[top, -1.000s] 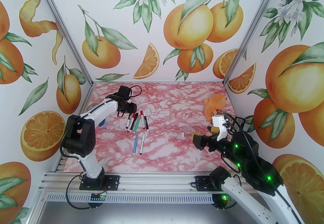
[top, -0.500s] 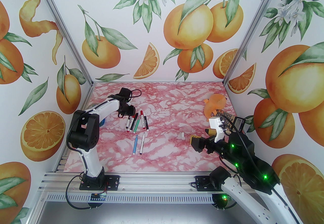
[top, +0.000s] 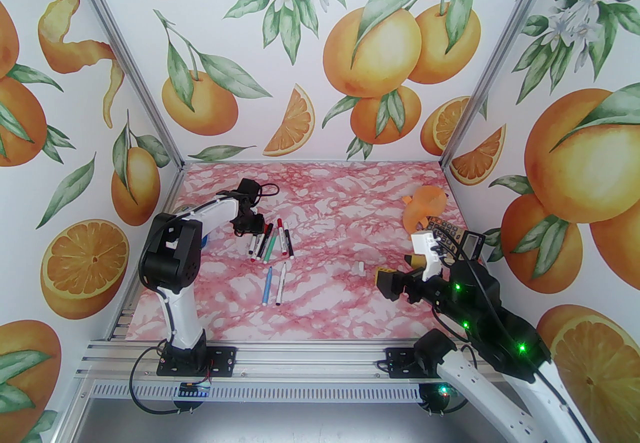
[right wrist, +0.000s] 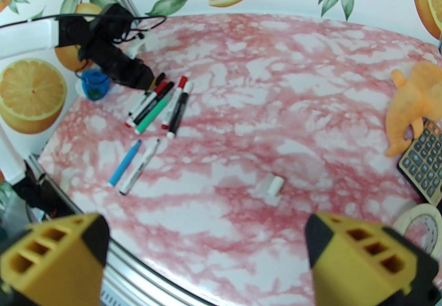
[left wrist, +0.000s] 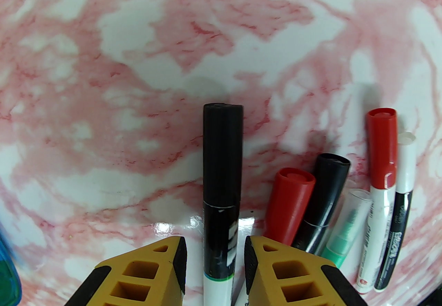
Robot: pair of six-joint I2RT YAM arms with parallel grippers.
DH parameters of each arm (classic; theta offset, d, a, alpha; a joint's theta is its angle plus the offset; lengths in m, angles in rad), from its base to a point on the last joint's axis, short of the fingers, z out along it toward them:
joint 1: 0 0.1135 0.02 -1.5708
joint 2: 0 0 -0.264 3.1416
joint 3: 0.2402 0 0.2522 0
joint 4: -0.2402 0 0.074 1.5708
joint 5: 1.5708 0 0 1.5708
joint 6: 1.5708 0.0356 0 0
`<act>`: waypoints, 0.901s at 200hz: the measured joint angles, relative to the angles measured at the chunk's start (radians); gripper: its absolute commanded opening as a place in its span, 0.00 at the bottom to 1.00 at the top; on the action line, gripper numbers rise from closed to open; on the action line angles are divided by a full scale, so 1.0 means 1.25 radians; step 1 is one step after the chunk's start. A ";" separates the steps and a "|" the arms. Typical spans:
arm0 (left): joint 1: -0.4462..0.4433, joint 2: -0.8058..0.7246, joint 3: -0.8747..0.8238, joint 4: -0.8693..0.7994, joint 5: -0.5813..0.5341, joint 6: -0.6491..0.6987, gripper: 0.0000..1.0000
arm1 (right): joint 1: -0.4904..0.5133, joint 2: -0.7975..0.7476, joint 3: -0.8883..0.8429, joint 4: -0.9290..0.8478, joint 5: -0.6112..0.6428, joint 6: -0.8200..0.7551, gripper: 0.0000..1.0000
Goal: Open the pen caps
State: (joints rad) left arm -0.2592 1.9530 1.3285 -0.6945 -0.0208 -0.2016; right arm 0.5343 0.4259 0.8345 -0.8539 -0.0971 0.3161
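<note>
Several pens (top: 270,241) lie in a cluster at the table's left. My left gripper (left wrist: 214,256) is low over them, its yellow fingers (left wrist: 162,263) either side of a white pen with a long black cap (left wrist: 222,152). The jaws stand narrowly open, with a thin gap on each side of the barrel. Right of it lie a red cap (left wrist: 291,201), a black cap (left wrist: 328,187), a clear cap on a green pen (left wrist: 352,214) and another red cap (left wrist: 381,149). A loose white cap (top: 359,267) lies mid-table. My right gripper (top: 387,281) hovers wide open, holding nothing.
A blue pen (top: 268,286) and a white pen (top: 281,283) lie apart, nearer the front. An orange plush toy (top: 425,211), a calculator (top: 445,231) and a tape roll (right wrist: 423,225) sit at the right. A blue container (right wrist: 92,85) stands by the left wall.
My left gripper has come down and slightly nearer onto the pen cluster. The right gripper has drifted a little to the left and stayed wide open.
</note>
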 measured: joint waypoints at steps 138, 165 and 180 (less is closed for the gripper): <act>0.008 0.024 0.007 -0.019 -0.020 0.015 0.21 | 0.000 0.000 0.000 0.000 0.006 0.013 0.99; 0.010 0.024 0.027 -0.044 -0.018 0.023 0.21 | 0.000 0.003 -0.009 0.037 0.013 0.078 1.00; 0.010 0.020 0.056 -0.062 -0.005 0.038 0.21 | 0.000 0.018 -0.026 0.082 0.013 0.129 1.00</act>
State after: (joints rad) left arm -0.2470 1.9781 1.3983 -0.7719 -0.0269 -0.1543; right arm 0.5343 0.4488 0.8021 -0.7517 -0.0811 0.4774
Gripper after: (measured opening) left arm 0.211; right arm 0.995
